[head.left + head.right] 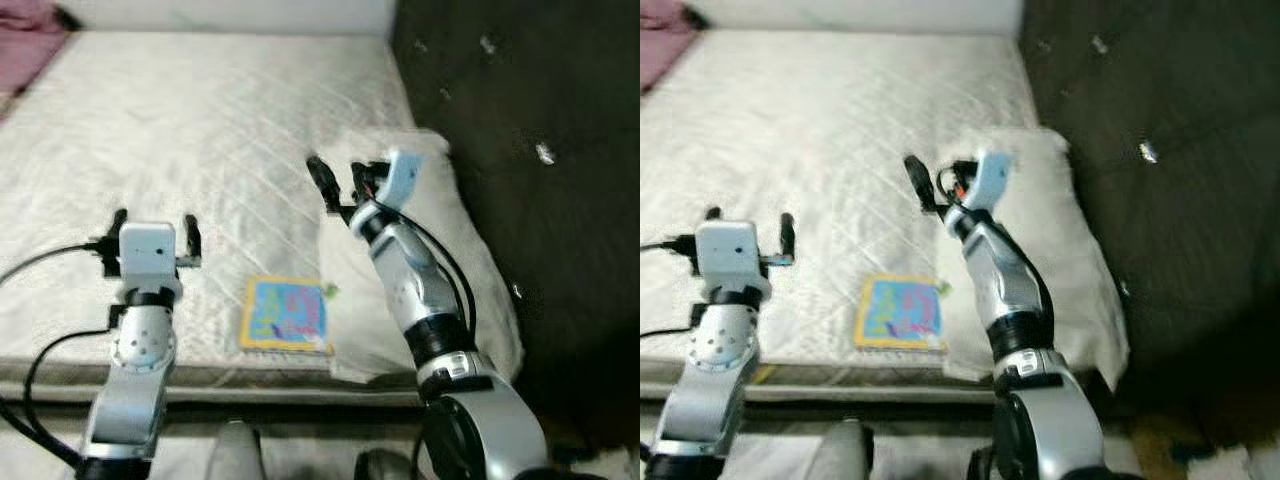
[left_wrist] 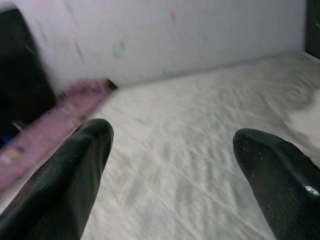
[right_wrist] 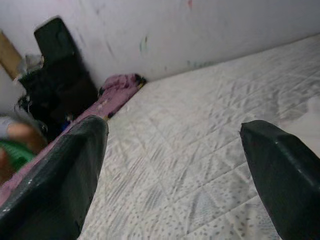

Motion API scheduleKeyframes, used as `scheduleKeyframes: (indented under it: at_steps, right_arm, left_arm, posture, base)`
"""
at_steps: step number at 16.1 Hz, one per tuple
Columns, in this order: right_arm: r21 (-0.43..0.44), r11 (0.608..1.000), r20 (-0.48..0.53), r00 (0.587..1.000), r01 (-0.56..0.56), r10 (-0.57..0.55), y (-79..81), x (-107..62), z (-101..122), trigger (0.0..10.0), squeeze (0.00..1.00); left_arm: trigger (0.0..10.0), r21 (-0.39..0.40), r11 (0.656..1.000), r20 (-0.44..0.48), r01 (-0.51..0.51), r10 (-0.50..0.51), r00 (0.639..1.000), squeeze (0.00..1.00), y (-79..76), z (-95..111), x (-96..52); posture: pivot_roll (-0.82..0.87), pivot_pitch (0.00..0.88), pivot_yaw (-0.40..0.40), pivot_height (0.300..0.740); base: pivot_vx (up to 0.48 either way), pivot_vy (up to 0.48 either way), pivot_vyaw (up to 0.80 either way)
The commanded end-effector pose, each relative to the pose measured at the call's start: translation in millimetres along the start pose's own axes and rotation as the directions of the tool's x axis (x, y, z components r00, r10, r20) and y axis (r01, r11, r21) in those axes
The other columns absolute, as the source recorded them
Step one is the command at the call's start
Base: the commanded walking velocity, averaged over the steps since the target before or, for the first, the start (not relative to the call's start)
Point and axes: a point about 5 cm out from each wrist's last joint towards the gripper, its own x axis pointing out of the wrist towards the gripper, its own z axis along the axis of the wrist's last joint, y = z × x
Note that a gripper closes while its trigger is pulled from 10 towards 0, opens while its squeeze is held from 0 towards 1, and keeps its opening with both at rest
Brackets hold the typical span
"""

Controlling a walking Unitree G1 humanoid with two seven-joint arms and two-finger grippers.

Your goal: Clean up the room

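Looking down from the head views, a white mattress (image 1: 200, 140) lies with a pillow (image 1: 440, 230) at its right, against a dark headboard (image 1: 530, 150). A colourful book (image 1: 287, 315) lies near the mattress's front edge, just left of the pillow. The left gripper (image 1: 152, 232) hovers over the mattress left of the book, fingers apart, empty. The right gripper (image 1: 335, 178) reaches over the pillow's left edge, also spread and empty.

From the left wrist, both fingers (image 2: 65, 185) stand apart above the mattress; a pink blanket (image 2: 55, 125) lies along its left side.

From the right wrist, its fingers (image 3: 60, 180) are parted too, and the blanket shows beyond them.
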Motion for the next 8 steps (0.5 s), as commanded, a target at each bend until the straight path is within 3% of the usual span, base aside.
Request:
scheduleKeyframes:
  at_steps: [1, 5, 8]
  right_arm:
    - [-0.052, 0.999, 0.017, 1.0, -0.003, 0.004, 1.1, -1.4, 4, 10.0, 0.0]
    - [-0.147, 0.987, -0.01, 0.997, 0.069, -0.071, -23.6, -25.1, -3, 10.0, 0.0]
    - [-0.181, 0.977, -0.019, 0.993, 0.115, -0.12, -34.2, -41.3, -9, 10.0, 0.0]
  left_arm:
    - [10.0, 0.011, 1.0, 0.022, 0.018, -0.018, 1.0, 0.0, 0.4, -1, -2.0]
    - [10.0, -0.001, 1.0, 0.099, 0.016, -0.016, 0.995, 0.0, 0.7, 4, -3.2]
    - [10.0, -0.03, 0.997, 0.005, 0.073, -0.073, 0.997, 0.0, -14.5, -17, -13.4]
  posture:
    - [0.06, 0.0, -0.008, 0.74]
    - [0.06, 0.0, -0.021, 0.74]
    - [0.01, 0.0, -0.005, 0.74]
  base:
    - [0.0, 0.0, 0.0]
    - [0.0, 0.0, 0.0]
    - [0.0, 0.0, 0.0]
